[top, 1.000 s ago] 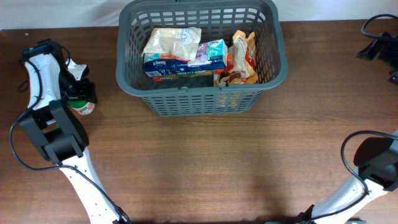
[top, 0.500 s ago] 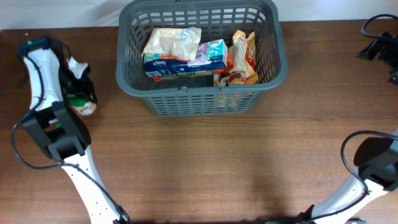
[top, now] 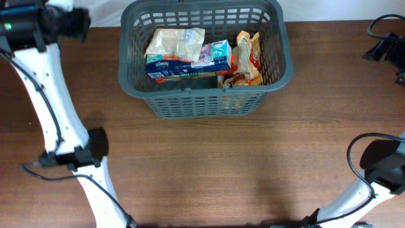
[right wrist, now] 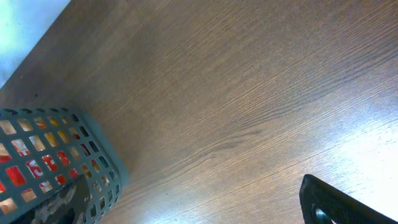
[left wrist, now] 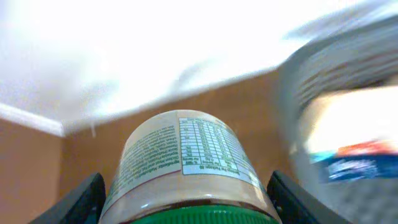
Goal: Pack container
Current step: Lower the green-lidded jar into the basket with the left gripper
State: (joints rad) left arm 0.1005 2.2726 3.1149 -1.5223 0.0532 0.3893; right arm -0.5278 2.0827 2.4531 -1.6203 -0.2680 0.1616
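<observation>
The container, a dark grey slotted basket (top: 128, 75), stands at the back middle of the table and holds packed goods. My left gripper (top: 77, 23) is raised at the back left, beside the basket's left rim. In the left wrist view it is shut on a jar (left wrist: 185, 163) with a green lid and a printed label, and the basket (left wrist: 311, 74) is a blur to the right. The jar is hidden in the overhead view. My right gripper (top: 382, 45) is at the far right edge, open and empty. Its wrist view shows both fingers (right wrist: 341, 203) and a corner of the basket (right wrist: 93, 146).
Inside the basket lie a tissue pack (top: 183, 62), a pale bag (top: 174, 41) and an orange snack packet (top: 248, 58). Brown wooden table (top: 209, 164) spreads in front. A white wall edge runs along the back.
My left gripper lifted the green-lidded jar off the table at the left and swung it up and back, level with the basket's left rim. The right arm has not moved.
</observation>
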